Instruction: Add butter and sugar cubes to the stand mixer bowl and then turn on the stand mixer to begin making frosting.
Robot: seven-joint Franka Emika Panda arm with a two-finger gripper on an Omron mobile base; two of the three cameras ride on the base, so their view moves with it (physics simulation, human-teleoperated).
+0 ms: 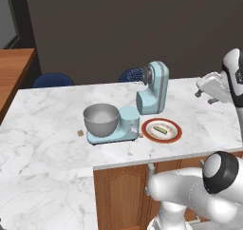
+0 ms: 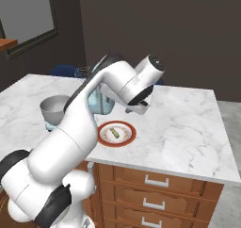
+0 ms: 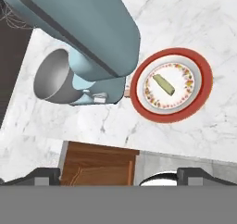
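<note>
While the gripper (image 3: 118, 174) hangs high with jaws spread wide and nothing between them, the plate (image 3: 203, 86) sits below at its two o'clock, butter (image 3: 164, 84) lying on it. Mixer (image 3: 88, 28) at eleven, head tilted up, bowl (image 3: 53, 75) on its base at nine.

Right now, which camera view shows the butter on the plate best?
The hand view: the butter lies close, seen from above, on the plate. In the left base view it is small and slanted; in the right base view, smaller still.
</note>
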